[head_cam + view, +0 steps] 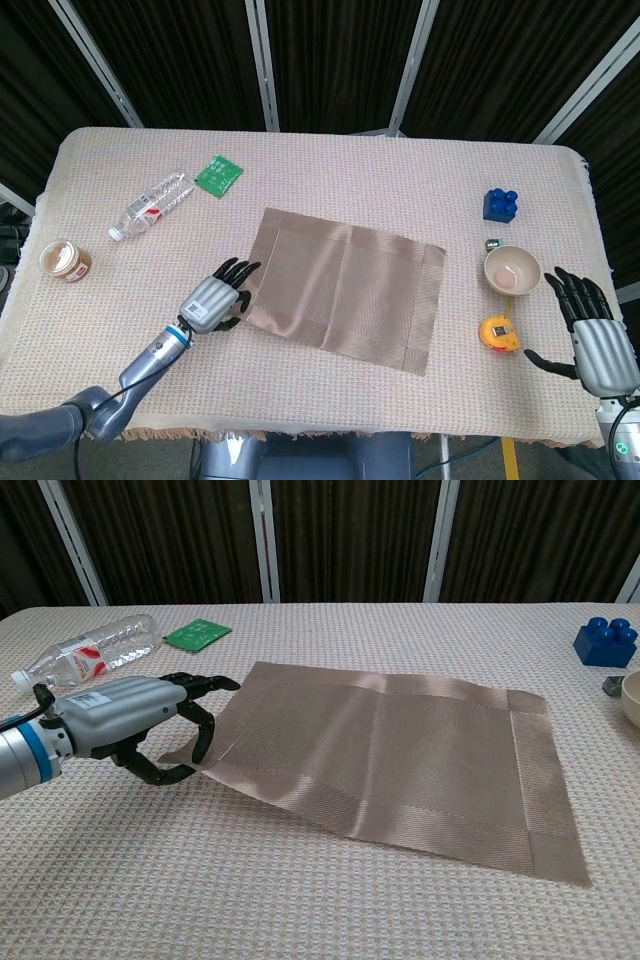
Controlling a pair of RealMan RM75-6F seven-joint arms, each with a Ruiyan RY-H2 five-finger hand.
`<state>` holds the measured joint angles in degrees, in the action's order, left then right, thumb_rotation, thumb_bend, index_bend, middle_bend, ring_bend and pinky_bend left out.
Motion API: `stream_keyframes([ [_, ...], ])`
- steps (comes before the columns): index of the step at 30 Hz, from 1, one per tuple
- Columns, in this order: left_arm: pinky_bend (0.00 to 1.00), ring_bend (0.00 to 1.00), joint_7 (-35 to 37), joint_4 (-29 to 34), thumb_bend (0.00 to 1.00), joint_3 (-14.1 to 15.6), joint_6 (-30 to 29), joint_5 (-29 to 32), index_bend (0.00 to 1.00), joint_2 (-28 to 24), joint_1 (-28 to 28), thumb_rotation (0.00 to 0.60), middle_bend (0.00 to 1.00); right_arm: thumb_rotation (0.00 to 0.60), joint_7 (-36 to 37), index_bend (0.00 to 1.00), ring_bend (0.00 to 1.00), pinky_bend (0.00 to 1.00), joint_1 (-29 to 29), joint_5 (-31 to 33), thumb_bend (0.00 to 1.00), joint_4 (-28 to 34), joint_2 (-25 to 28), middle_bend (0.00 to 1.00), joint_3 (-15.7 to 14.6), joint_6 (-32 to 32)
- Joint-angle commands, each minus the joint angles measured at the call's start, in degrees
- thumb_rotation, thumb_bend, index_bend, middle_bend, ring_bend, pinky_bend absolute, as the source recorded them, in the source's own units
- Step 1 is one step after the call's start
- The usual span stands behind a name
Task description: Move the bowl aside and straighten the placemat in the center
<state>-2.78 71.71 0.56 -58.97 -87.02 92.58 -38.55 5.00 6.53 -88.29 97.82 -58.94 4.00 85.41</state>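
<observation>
Brown woven placemat (345, 288) lies near the centre of the head view, its long edges tilted slightly down to the right. The left hand (214, 299) sits at the mat's lower-left corner; in the chest view the fingers (203, 723) curl over that corner with the thumb below, pinching the lifted edge. The right hand (590, 330) rests at the lower right of the head view, holding nothing, fingers spread. The bowl (512, 270) stands right of the mat, well apart from it, near the right hand. A yellow tape measure (498, 332) lies just below the bowl and a blue block (501, 203) above it. At upper left lie a plastic bottle (151, 204) and a green packet (218, 175); a small jar (64, 261) sits at the left edge.
</observation>
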Motion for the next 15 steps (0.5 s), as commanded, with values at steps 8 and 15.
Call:
stream_keyframes([
  [8,0.00,0.00,-8.21,14.97,0.59,5.38,-0.55,-1.95,0.65,-8.75,3.30,0.600,0.00,0.600,0.06,0.00,0.00,0.00,-0.58,-1.18,0.00,0.86,0.41,0.00,-0.34,1.08],
  [15,0.00,0.00,-10.17,17.30,0.59,7.29,-0.38,-2.22,0.66,-10.21,4.78,0.600,0.00,0.600,-0.07,0.00,0.00,0.00,-0.79,-1.91,0.00,1.16,0.54,0.00,-0.63,1.37],
])
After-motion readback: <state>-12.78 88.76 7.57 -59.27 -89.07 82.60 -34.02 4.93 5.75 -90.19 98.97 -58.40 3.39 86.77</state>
